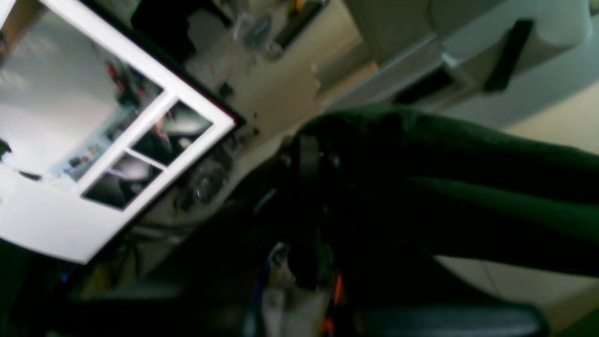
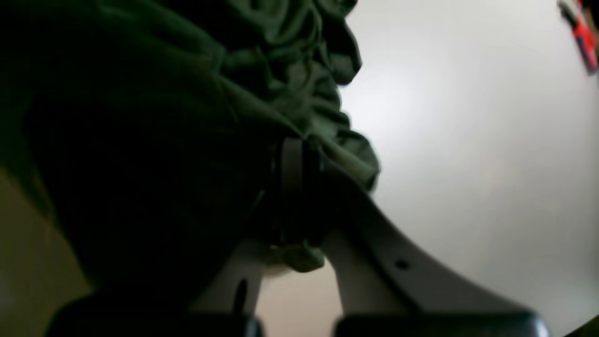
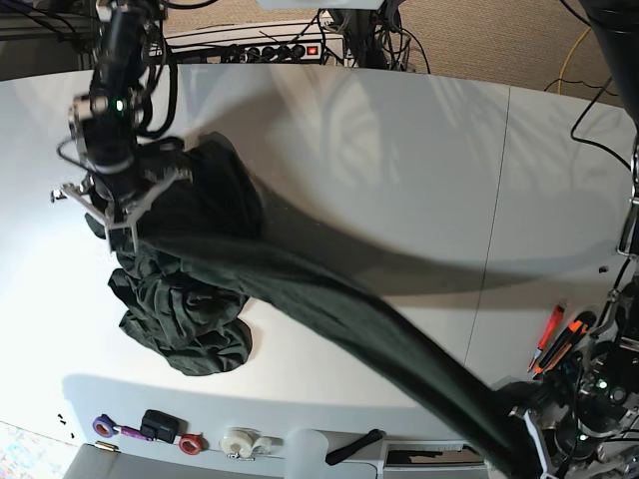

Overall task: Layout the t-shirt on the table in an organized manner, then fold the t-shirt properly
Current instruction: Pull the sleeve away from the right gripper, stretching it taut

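The dark green t-shirt (image 3: 329,299) is stretched in a long band across the white table (image 3: 399,130), from upper left to lower right. Its loose remainder lies bunched on the table at the left (image 3: 190,324). My right gripper (image 3: 122,232) is at the left, shut on one end of the cloth; in the right wrist view folds of shirt (image 2: 290,61) bulge past its fingers (image 2: 292,187). My left gripper (image 3: 519,444) sits off the table's lower right corner, shut on the other end, with the shirt (image 1: 491,187) draped over its dark fingers (image 1: 306,210).
Small items line the near table edge: a purple piece (image 3: 105,426), a black block (image 3: 160,424), a tape roll (image 3: 240,440) and a black handle (image 3: 354,446). Orange-handled tools (image 3: 554,334) lie at the right edge. Cables and a power strip (image 3: 290,50) run behind the table.
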Robot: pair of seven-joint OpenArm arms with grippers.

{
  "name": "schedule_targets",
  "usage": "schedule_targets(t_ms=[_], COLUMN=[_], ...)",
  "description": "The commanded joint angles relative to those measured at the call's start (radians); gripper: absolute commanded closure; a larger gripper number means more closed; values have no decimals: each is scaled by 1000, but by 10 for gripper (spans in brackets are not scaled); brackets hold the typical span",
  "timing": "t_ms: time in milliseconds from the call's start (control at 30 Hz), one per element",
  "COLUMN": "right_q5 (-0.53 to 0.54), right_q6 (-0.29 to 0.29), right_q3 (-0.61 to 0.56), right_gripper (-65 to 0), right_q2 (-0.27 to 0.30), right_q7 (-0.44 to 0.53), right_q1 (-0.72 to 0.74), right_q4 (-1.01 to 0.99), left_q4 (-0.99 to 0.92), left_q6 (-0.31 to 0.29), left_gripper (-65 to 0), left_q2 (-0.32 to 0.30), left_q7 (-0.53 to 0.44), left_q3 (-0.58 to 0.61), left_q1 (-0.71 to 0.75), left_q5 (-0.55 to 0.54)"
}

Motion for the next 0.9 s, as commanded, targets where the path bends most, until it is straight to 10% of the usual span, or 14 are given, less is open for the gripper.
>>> schedule_targets(t_ms=[0,533,867], right_q5=[-5,-6,103], right_q6=[8,85,155], right_q3=[4,24,373], right_gripper=[0,0,0], right_q2=[18,170,185], right_q7=[18,-53,-60], right_q1=[-14,-268,-273], right_q4=[45,90,90], left_q4=[12,24,46], left_q6=[-11,-68,-221], left_gripper=[0,0,0], left_q2=[-21,-87,-87], left_q7=[-6,60,202], left_q3=[-11,-85,-357], left_q1=[-29,178,282], left_q5=[-19,-61,-249])
